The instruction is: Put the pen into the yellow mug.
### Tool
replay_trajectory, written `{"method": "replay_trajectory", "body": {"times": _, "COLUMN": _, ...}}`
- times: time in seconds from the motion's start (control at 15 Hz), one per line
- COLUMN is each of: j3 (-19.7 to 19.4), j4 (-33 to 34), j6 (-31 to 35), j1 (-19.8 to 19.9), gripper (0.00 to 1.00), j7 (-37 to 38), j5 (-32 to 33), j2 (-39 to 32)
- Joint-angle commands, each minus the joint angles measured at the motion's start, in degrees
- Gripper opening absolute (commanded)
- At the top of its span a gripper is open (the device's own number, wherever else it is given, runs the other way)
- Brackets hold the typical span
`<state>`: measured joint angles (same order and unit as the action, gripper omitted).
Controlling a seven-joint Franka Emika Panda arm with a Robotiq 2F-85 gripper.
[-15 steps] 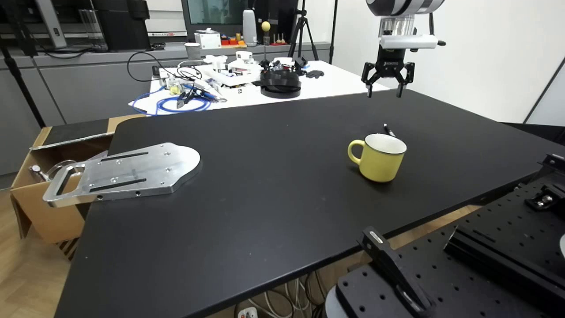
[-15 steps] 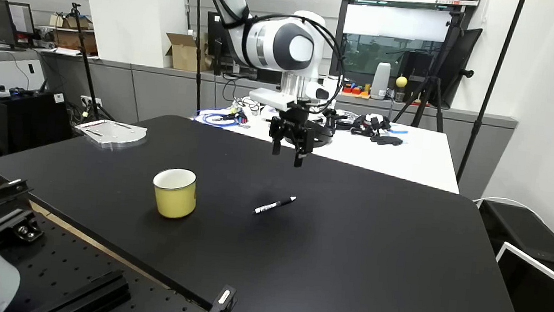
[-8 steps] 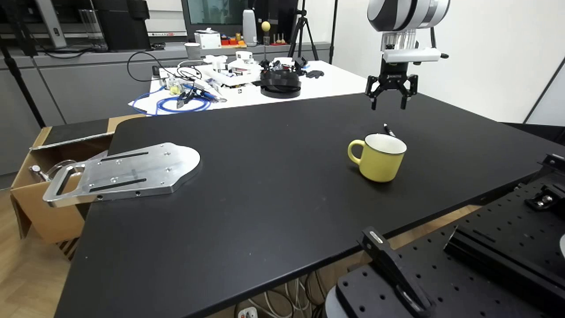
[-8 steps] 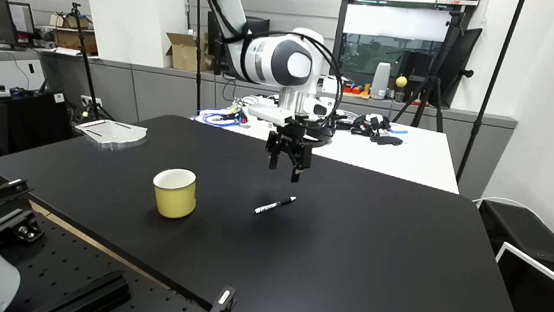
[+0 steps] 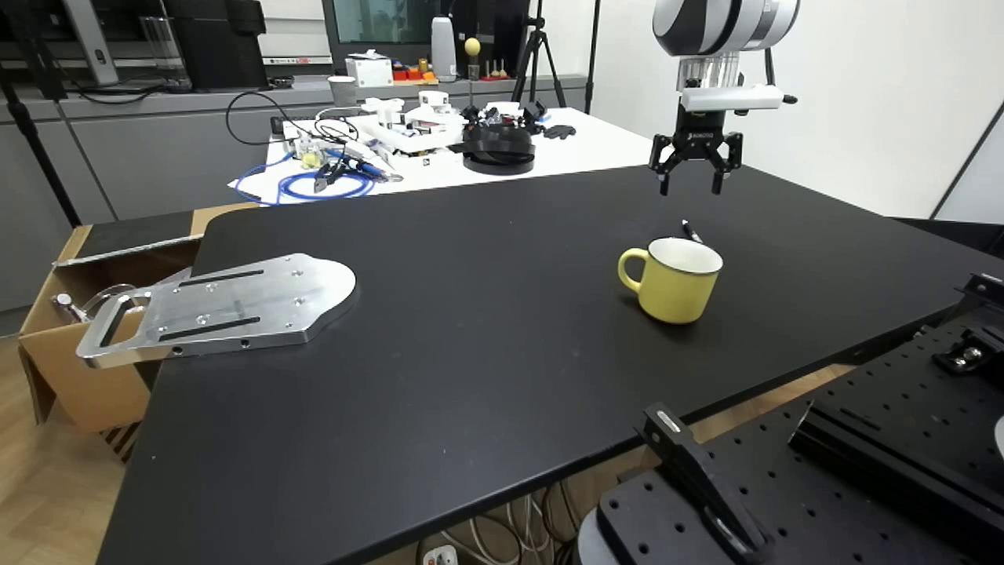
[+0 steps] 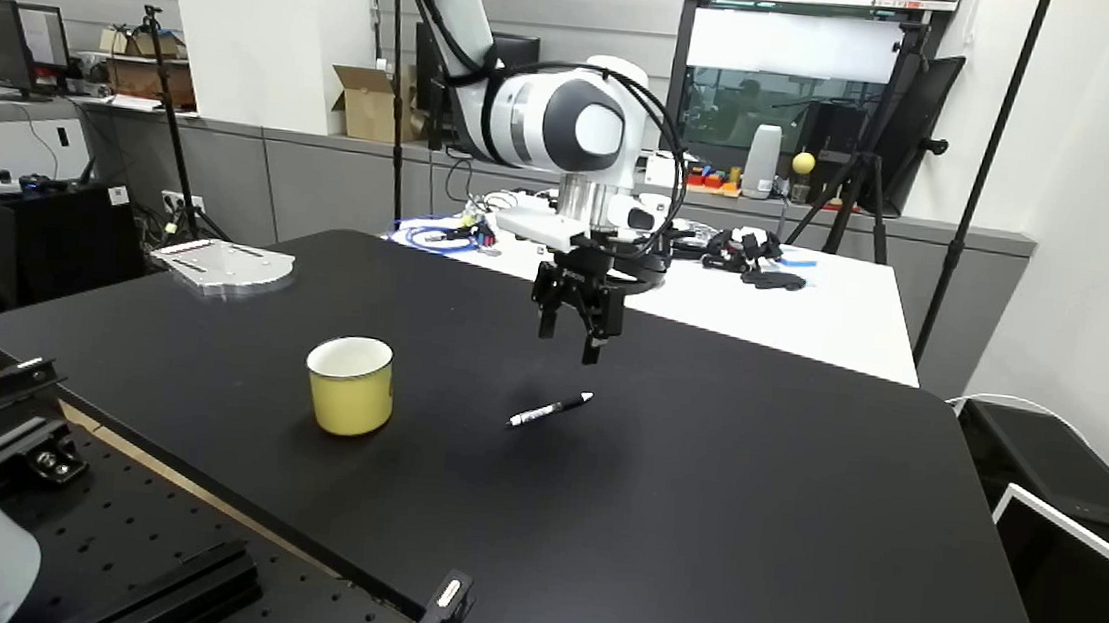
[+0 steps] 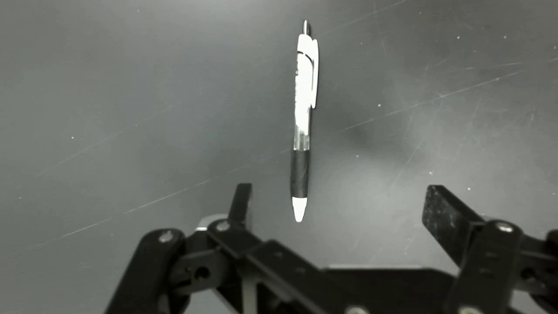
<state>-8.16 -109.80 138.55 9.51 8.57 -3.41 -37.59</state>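
The pen [image 7: 301, 117] lies on the black table, white with a dark grip and a pale tip in the wrist view. It also shows in both exterior views [image 6: 551, 410] [image 5: 690, 231], partly hidden behind the mug in the first. The yellow mug [image 5: 678, 290] stands upright near the pen; it also shows in an exterior view [image 6: 350, 404] but is out of the wrist view. My gripper [image 7: 338, 192] is open and empty, above the table, apart from the pen. In the wrist view the pen's tip end shows between the fingers, nearer the left one. The gripper also shows in both exterior views [image 5: 690, 188] [image 6: 569, 343].
A silver metal plate [image 5: 227, 302] lies at the table's edge, over a cardboard box [image 5: 86, 384]. A white table [image 6: 815, 314] with cables and parts stands behind. A black perforated base plate [image 5: 847, 471] runs along the near table edge.
My open gripper has come down toward the table and the pen between one second and half a second ago. Since then it has stayed still. The pen and mug have not moved.
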Motion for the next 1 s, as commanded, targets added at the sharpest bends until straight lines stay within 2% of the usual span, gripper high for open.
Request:
{"method": "replay_trajectory", "body": {"times": 0.0, "j3": -0.22, "j4": 0.21, "j6": -0.18, "j1": -0.18, "gripper": 1.0, "j7": -0.16, "j5": -0.2, "j2": -0.1}}
{"method": "replay_trajectory", "body": {"times": 0.33, "j3": 0.29, "j4": 1.6, "j6": -0.74, "j1": 0.35, "gripper": 1.0, "j7": 0.42, "j5": -1.81, "j2": -2.54}}
{"method": "replay_trajectory", "body": {"times": 0.93, "j3": -0.3, "j4": 3.02, "j6": 2.77, "j1": 0.24, "gripper": 1.0, "j7": 0.55, "j5": -2.53, "j2": -8.08}}
